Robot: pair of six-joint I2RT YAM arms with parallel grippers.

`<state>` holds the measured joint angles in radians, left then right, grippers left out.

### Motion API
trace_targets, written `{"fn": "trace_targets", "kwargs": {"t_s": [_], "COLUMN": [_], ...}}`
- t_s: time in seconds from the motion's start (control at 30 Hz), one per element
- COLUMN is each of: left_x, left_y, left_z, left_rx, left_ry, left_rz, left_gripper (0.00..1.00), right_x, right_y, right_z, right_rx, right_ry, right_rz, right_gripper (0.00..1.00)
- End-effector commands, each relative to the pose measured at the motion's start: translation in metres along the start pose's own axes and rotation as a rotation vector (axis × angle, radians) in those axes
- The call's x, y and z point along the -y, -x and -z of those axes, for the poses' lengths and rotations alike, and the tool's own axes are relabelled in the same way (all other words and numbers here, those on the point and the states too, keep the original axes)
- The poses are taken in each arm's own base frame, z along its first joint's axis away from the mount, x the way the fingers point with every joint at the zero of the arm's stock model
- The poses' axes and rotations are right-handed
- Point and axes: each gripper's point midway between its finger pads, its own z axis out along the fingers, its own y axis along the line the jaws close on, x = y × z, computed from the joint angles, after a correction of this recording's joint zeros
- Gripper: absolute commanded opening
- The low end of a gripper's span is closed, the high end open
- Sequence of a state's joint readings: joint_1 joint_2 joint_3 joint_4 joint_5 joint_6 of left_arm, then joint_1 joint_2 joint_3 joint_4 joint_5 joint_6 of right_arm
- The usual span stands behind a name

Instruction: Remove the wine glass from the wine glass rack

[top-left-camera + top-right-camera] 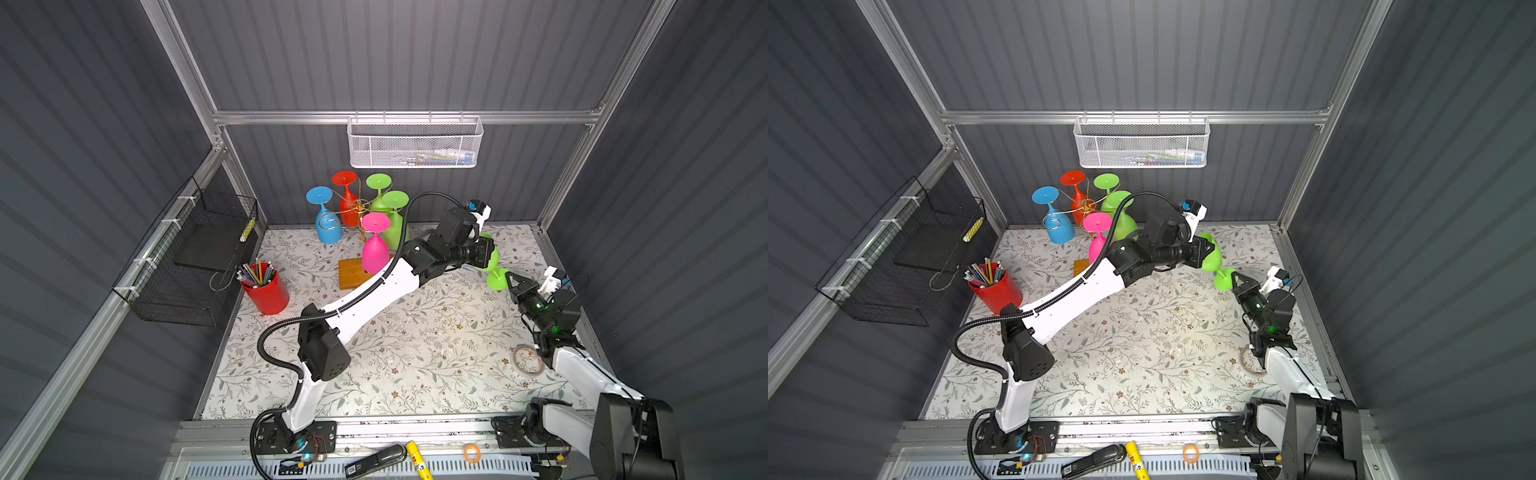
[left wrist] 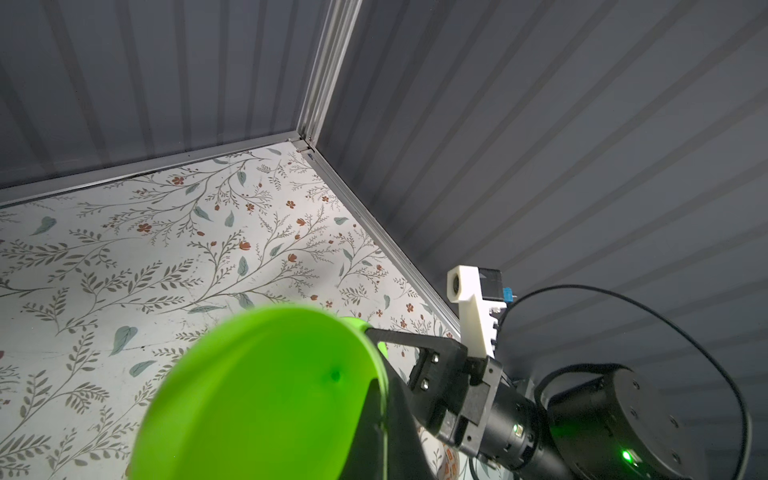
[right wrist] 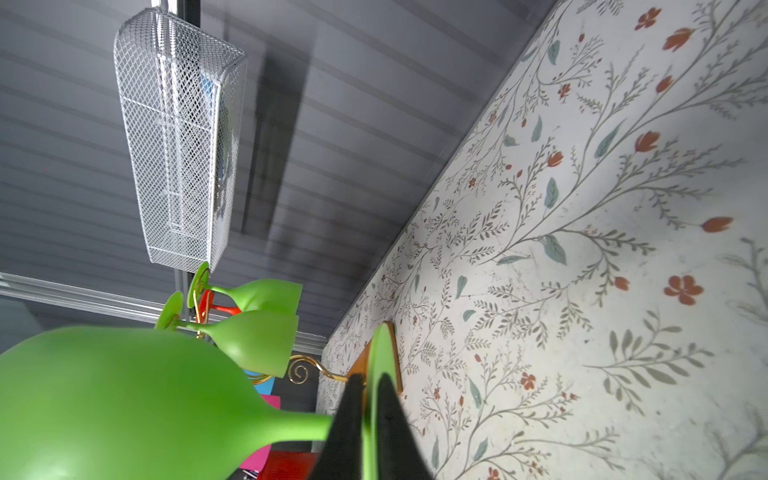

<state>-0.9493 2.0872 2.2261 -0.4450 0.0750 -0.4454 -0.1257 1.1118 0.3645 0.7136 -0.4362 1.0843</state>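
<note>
Red pencil cup [image 1: 268,293] near black wire basket [image 1: 183,266]; white mesh basket [image 1: 413,143] on back rail.

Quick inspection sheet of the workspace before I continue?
Surface: floral mat, lightly scuffed.
Job's things: wine glass rack at the back holds five hung glasses; a sixth, the green wine glass, is off it, tilted over the mat.
Clutter: red pencil cup, tape roll; stapler, rubber band at the front edge.
Grippers: left gripper jaws shut on the glass's bowl; right gripper jaws flank its foot, grip unclear.
Cables: black conduit arcs beside hung glasses.
Surroundings: white mesh basket, black wire basket, both wall-hung.
</note>
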Motion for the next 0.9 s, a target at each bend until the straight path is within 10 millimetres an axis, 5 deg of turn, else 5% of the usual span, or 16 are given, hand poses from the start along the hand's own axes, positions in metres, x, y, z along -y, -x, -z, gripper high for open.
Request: {"fn": "trace_targets", "kwargs": {"t_s": [0.0, 0.1, 0.27, 0.43, 0.87], "left_x": [-0.018, -0.031, -0.061, -0.1, -0.152], "left_y": [0.011, 0.008, -0.002, -0.013, -0.036], "left_z": [0.0, -0.004, -0.018, -0.03, -0.044], "left_rx": [0.023, -0.002, -0.063, -0.093, -0.178], "left_ry": [0.109, 0.179, 0.284, 0.368, 0.461], "left_rz": [-0.034, -0.065, -0.103, -0.125, -0.228], "left_gripper": [0.0, 0.0, 0.0, 0.0, 0.0], "right_x": [-0.001, 0.008, 0.007, -0.002, -0.026], "right_y": [0.006, 0.013, 0.03, 0.037, 0.017], "right_z": [0.0, 0.005, 0.009, 0.006, 0.0], "right_rx": [0.029, 0.057, 0.095, 0.101, 0.033], "right_ry": [-0.001, -0.08, -0.177, -0.174, -0.131], "right_rz": [0.059, 0.127, 0.242, 0.32, 0.453], "right_gripper": [0.47, 0.74, 0.91, 0.96, 0.97]}}
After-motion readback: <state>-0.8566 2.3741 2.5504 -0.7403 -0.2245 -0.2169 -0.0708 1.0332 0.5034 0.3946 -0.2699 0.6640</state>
